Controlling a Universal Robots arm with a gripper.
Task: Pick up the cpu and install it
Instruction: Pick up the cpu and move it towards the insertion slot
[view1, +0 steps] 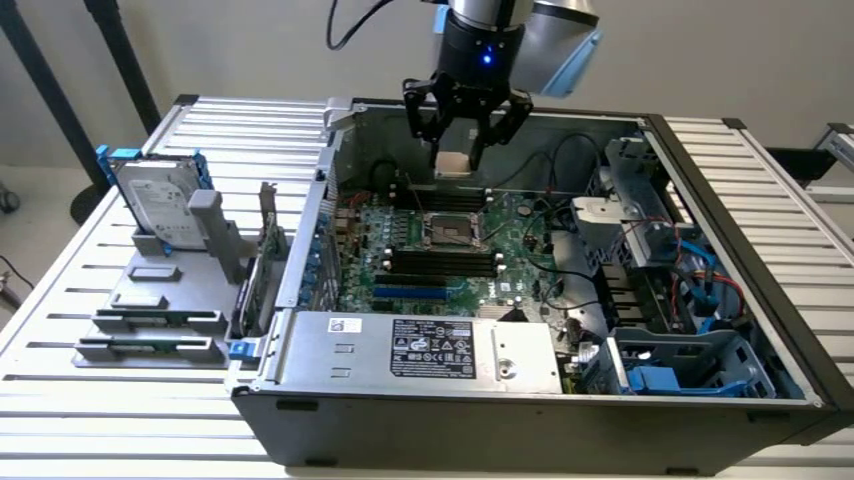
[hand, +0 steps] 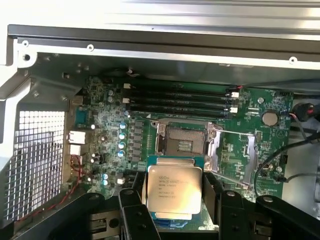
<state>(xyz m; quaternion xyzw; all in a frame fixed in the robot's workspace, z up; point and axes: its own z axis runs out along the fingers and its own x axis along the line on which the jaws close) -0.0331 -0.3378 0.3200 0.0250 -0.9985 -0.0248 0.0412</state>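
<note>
The cpu (hand: 173, 187), a flat square chip with a silver-grey printed top, sits between my gripper's black fingers (hand: 132, 210), gripped at its two sides. In the exterior view my gripper (view1: 462, 150) hangs inside the open computer case, holding the cpu (view1: 454, 163) level above the motherboard (view1: 514, 275). The open cpu socket (hand: 184, 139) lies just beyond the chip, with its metal frame and lever raised; in the exterior view the socket (view1: 451, 230) is below and slightly nearer than the gripper.
Long black memory slots (hand: 177, 100) run beside the socket. A silver hard drive in a blue bracket (view1: 160, 205) stands on a grey rack at the exterior view's left. The power supply (view1: 427, 350), cables (view1: 574, 215) and drive cage (view1: 667, 250) crowd the case.
</note>
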